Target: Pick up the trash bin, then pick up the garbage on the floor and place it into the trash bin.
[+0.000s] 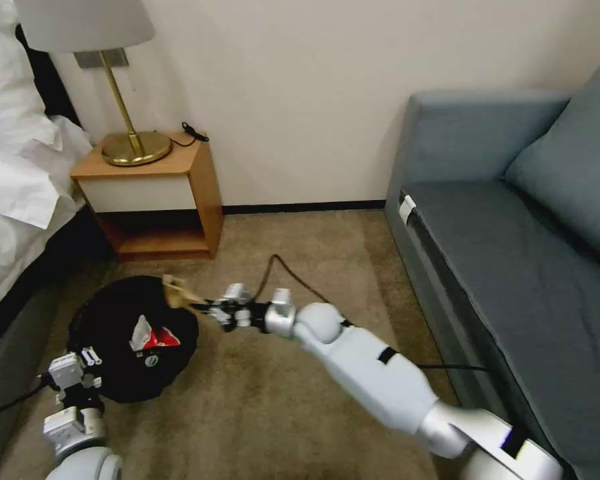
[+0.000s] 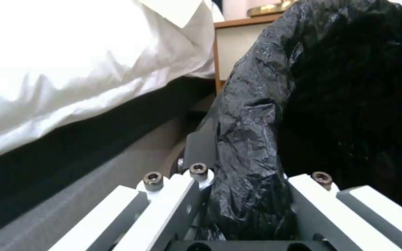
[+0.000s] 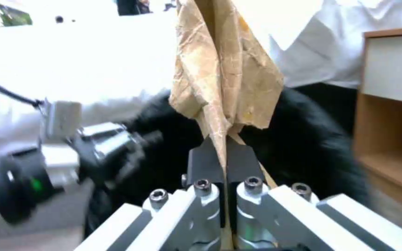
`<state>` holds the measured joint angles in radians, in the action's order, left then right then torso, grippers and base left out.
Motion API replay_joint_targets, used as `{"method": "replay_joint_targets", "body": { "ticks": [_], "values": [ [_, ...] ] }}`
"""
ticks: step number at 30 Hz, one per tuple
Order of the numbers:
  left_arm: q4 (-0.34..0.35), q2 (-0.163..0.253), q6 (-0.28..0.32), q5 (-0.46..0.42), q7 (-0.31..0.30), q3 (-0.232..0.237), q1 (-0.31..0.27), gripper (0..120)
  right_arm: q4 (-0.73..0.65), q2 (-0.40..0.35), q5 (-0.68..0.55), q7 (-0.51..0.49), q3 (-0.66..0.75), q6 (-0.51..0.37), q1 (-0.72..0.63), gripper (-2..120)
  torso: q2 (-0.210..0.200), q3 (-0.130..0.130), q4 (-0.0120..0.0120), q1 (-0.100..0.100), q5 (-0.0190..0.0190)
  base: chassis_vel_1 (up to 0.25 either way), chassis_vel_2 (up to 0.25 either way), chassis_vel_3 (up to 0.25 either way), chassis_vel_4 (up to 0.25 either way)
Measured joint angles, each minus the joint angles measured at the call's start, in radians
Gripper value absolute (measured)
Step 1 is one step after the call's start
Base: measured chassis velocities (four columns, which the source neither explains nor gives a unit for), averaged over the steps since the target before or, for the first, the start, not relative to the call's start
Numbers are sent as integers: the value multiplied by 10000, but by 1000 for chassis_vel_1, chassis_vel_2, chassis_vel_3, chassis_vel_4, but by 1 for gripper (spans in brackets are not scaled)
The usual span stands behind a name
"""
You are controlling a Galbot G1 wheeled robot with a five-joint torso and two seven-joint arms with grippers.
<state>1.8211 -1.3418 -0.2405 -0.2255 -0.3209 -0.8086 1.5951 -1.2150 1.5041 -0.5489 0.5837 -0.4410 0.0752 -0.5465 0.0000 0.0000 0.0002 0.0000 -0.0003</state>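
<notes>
Beige carpet, crinkled black-lined trash bin [image 1: 123, 373], creased tan paper bag [image 3: 224, 76]

I count one trash bin [image 1: 123, 373] with its black liner at my eleven o'clock. Two pieces of garbage show: one tan paper bag [image 3: 224, 80] pinched in the right gripper [image 3: 225, 153] over the bin's rim, and one red-and-white snack packet [image 1: 155, 335] inside. Two grippers, counting the left gripper [image 2: 238, 181] clamped on the liner's edge.
</notes>
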Motion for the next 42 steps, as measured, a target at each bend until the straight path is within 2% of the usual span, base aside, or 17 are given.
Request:
{"method": "replay_joint_targets", "body": {
  "ticks": [10,22,24,26,29,30,34,35,38,39,42],
  "values": [
    [56,-80,20,37,-1,71,37,5,1361,995,-246,-755,-501,391,120,0,0,0,-1,0,1,0,0,0,0],
    [54,-145,-120,147,23,123,-15,5,1758,1064,685,-1514,-866,465,-315,3,0,0,-2,0,1,0,0,0,0],
    [47,-145,-129,141,56,123,0,5,1742,1058,813,-1544,-926,465,-305,14,0,0,-2,0,2,0,0,0,0],
    [46,-147,-130,141,66,122,4,5,1742,1057,816,-1560,-926,465,-295,16,0,0,-2,0,2,0,0,0,0],
    [45,-176,-131,153,164,138,34,5,1747,1049,809,-1665,-900,465,-168,33,0,0,-2,0,2,0,0,0,0],
    [45,-176,-131,153,164,138,34,5,1747,1049,809,-1665,-900,465,-168,33,0,0,-2,0,2,0,0,0,0],
    [55,-232,-131,237,243,163,67,5,1756,1043,796,-1742,-857,467,-109,51,0,0,-2,0,2,0,0,0,0],
    [55,-232,-131,237,243,163,67,5,1756,1043,796,-1742,-857,467,-109,51,0,0,-2,0,2,0,0,0,0],
    [56,-244,-131,258,254,168,87,5,1742,1042,798,-1814,-795,525,-147,64,0,0,-2,0,2,0,0,0,0],
    [56,-244,-131,258,254,168,87,5,1742,1042,798,-1814,-795,525,-147,64,0,0,-2,0,2,0,0,0,0],
    [55,-245,-131,252,254,165,87,5,1569,1040,834,-1847,-670,615,-208,79,0,0,-2,0,3,0,0,0,0]
  ]
}}
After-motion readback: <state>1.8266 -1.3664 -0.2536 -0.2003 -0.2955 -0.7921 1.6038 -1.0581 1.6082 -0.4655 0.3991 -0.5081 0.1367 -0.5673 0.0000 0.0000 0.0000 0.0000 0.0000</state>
